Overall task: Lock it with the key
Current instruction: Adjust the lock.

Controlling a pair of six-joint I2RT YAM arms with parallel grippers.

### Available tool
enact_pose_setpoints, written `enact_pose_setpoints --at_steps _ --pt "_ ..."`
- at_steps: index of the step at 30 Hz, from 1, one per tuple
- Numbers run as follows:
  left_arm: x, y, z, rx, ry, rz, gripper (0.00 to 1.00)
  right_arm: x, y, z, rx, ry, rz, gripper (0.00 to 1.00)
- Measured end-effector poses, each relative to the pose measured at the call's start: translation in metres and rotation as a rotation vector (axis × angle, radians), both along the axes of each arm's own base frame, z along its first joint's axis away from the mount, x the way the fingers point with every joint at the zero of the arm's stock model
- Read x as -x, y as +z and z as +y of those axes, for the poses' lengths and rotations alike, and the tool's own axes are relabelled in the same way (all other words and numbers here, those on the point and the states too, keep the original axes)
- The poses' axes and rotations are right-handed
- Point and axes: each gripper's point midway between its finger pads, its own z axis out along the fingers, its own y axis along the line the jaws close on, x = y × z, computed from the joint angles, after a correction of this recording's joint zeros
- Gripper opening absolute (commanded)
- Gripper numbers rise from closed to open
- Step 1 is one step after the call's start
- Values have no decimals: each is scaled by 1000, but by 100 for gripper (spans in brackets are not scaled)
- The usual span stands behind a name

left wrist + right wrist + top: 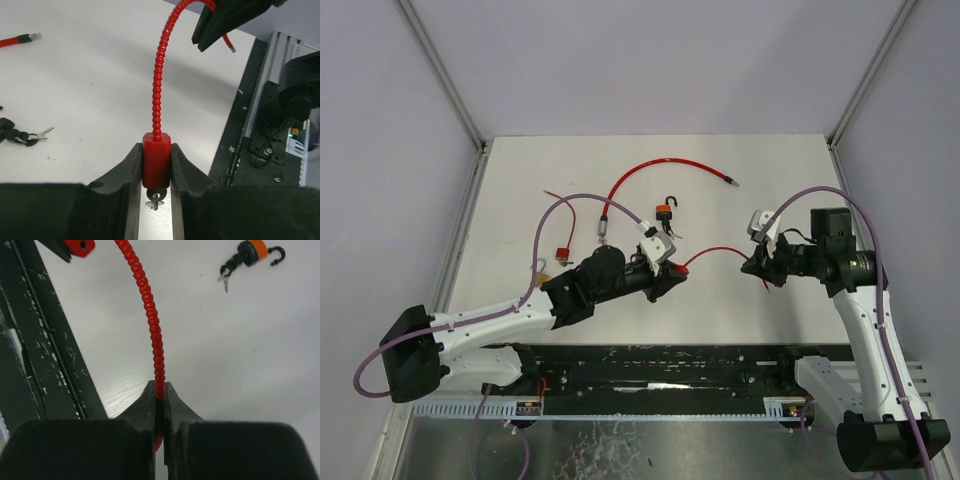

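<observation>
- The red block-shaped plastic lock body [156, 162] looks smooth and glossy, with soft highlights along its edges.
- The ribbed red cable [159, 85] has a shiny plastic coating moulded in close rings.
- The small silver metal key [154, 201] under the lock body is bright and reflective.
- The black fingers [127, 175] of the left gripper [156, 147] and those of the right gripper [159, 390] are matt, faintly grainy plastic.
- The white table [520, 180] is matt, with a fine streaked grain.
- The black metal rail [55, 365] along the table's near edge is scuffed, with pale scratches.
- The round orange-and-black padlock [252, 251] has a glossy dark hook.
</observation>
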Motion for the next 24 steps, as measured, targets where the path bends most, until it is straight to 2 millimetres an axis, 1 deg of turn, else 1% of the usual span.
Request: enact_pose_setpoints --at_steps 4,10,12,16,18,21,24 --pt "8 2 -5 48 -57 20 0 7 15 16 -123 37 17 0" --pt "29 -11 -24 130 -198 89 0 18 50 34 -326 108 9 0" --pt "34 -9 -30 160 -238 100 0 25 62 40 -381 144 -2 0" --pt "44 12 -37 252 -308 76 0 37 93 49 -471 198 -70 0" --pt "47 26 -39 298 -335 52 0 44 103 51 -504 217 -111 0" --pt "52 39 -40 345 -367 28 0 52 108 54 -546 235 -146 0" --pt "56 46 -40 371 -391 21 0 50 104 55 -577 225 -129 0"
